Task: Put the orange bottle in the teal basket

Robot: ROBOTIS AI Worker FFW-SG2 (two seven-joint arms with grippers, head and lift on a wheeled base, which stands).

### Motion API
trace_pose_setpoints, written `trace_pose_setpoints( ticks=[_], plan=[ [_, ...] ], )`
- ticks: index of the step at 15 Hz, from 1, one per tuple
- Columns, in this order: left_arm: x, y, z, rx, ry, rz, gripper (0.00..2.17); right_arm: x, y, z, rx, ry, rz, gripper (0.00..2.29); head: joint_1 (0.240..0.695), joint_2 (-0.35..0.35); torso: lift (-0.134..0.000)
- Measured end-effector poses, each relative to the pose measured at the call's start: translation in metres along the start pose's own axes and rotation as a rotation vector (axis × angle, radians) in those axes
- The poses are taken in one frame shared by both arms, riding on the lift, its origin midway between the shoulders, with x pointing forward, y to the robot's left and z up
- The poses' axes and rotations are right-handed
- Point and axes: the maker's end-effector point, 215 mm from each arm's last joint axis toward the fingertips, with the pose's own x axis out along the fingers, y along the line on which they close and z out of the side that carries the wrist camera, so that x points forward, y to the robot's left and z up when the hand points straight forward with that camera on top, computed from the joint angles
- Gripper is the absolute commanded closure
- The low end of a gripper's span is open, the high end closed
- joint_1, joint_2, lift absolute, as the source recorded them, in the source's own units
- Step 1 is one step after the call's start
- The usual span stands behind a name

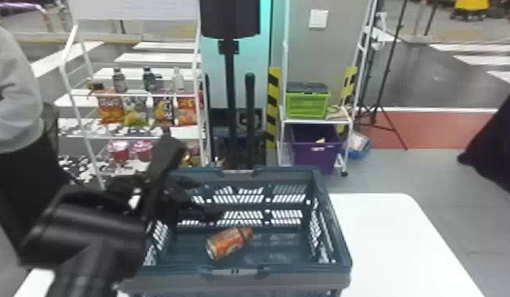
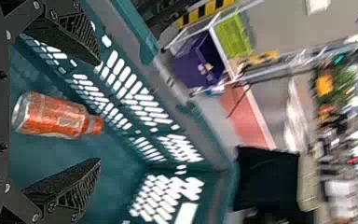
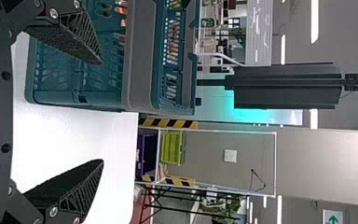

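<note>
The left gripper (image 1: 206, 198) is open over the left part of the teal basket (image 1: 297, 269), its 2 black fingers (image 2: 72, 37) wide apart. In the left wrist view the orange bottle (image 1: 226, 243) appears in the gap between those 2 fingers, clear of both — it is released, not gripped. Whether a finger touches the basket wall I cannot tell. The bottle rests on its side on the basket floor, nearer the robot than the fingertips and to their right in the head view, with its orange cap (image 1: 246, 232) pointing right and slightly away from the robot. The right gripper (image 3: 102, 112) is open too, its 2 fingers wide apart near the outside of the basket. The basket sits on a white table (image 1: 392, 237) that extends to its right. Behind, on the left, a white shelf (image 1: 79, 118) carries 3 bottles above a row of 4 snack bags; on the right, a white rack (image 1: 317, 120) holds a green crate (image 1: 307, 106) — with a purple bin (image 1: 317, 156) below it.
</note>
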Motion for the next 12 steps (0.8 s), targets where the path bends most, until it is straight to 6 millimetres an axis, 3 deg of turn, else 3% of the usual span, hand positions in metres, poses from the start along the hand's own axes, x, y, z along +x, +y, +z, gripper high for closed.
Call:
trace_pose_setpoints(
  ticks=[2,5,9,12],
  plan=[
    [-0.042,0.012,0.002,-0.142,-0.103,0.063,0.18,-0.001,0.0,0.004,-0.003,-0.006,0.002,0.14,0.499,0.0,0.0],
    [-0.111,0.024,-0.035,-0.278,-0.168,0.197,0.18,0.0,0.002,0.009,-0.006,-0.016,0.013,0.14,0.499,0.0,0.0],
    [-0.176,0.007,-0.096,-0.364,-0.177,0.298,0.18,0.001,0.011,0.015,-0.007,-0.028,0.042,0.14,0.499,0.0,0.0],
    [-0.218,-0.009,-0.101,-0.272,-0.266,0.354,0.18,0.002,0.017,0.019,-0.007,-0.038,0.065,0.14,0.499,0.0,0.0]
  ],
)
